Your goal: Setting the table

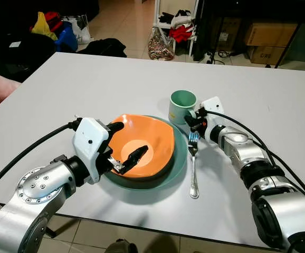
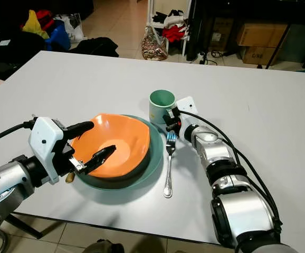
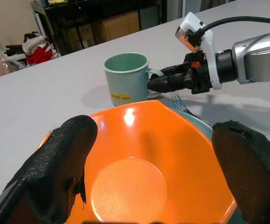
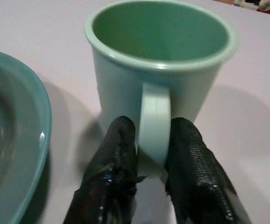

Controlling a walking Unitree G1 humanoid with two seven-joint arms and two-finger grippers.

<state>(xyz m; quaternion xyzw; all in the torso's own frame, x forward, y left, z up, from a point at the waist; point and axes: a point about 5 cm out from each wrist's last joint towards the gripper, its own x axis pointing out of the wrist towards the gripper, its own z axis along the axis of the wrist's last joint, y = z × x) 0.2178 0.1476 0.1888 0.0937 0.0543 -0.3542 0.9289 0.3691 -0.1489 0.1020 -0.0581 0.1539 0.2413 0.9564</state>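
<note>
Mug, pale green, stands upright on the white counter at about 1 o'clock from the teal plate, just beside its rim. I see my right end effector closed on the mug's handle, one black finger either side. An orange bowl sits on the plate. My left end effector is spread open at the bowl's 9 o'clock side, one finger above the rim, one above the hollow. A fork lies at the plate's 3 o'clock, tines toward the mug.
</note>
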